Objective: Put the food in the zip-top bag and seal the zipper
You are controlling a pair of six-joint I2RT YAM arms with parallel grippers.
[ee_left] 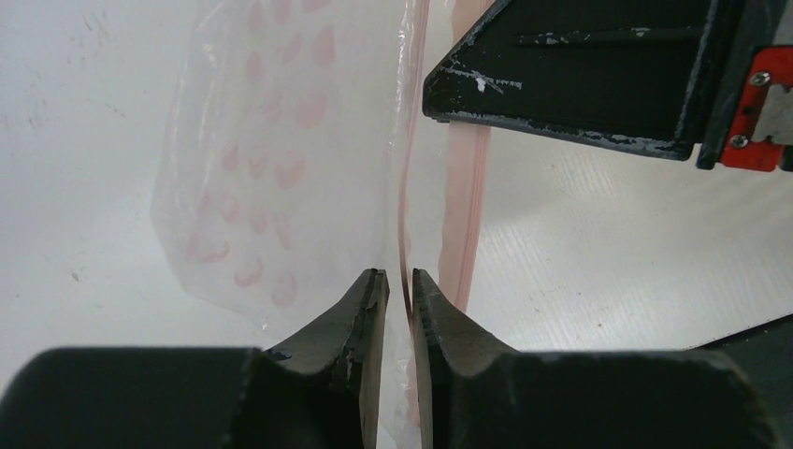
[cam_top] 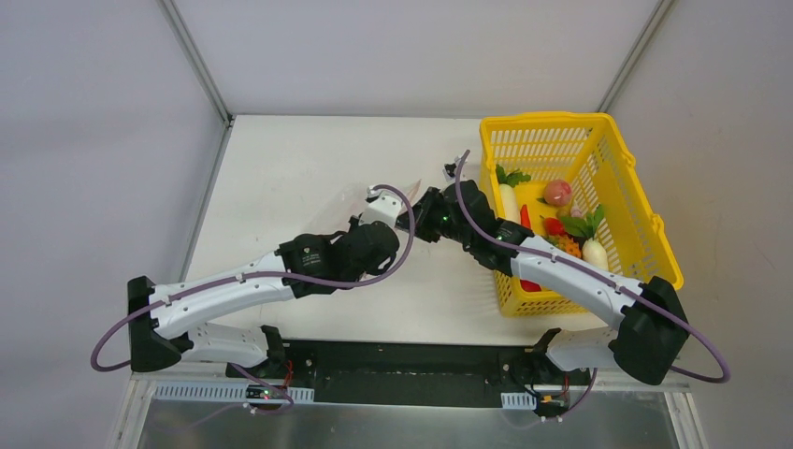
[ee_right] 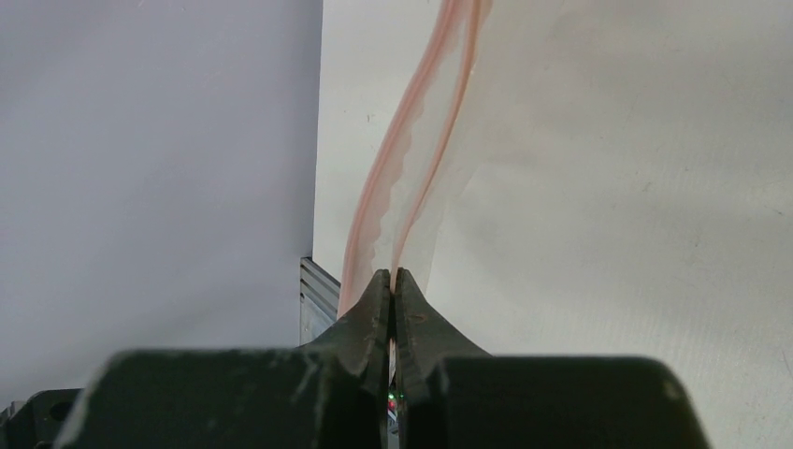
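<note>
The zip-top bag (ee_left: pixel 271 168), clear with pale pink dots, hangs at mid-table between both grippers; from above only a faint part of the bag (cam_top: pixel 418 184) shows. Its pink zipper (ee_left: pixel 460 215) runs up toward my right gripper (cam_top: pixel 423 208). My left gripper (ee_left: pixel 400 281) stands narrowly open around one thin pink mouth edge, which lies against the right finger. In the right wrist view my right gripper (ee_right: pixel 392 281) is shut on the zipper (ee_right: pixel 402 178). The food lies in the yellow basket: a white radish (cam_top: pixel 508 201), a red pepper (cam_top: pixel 554 225), a pink round piece (cam_top: pixel 557 192).
The yellow slotted basket (cam_top: pixel 636 206) stands at the table's right side, next to the right arm. The white table (cam_top: pixel 281 168) extends left and back of the bag. Grey walls enclose the table on the left, back and right.
</note>
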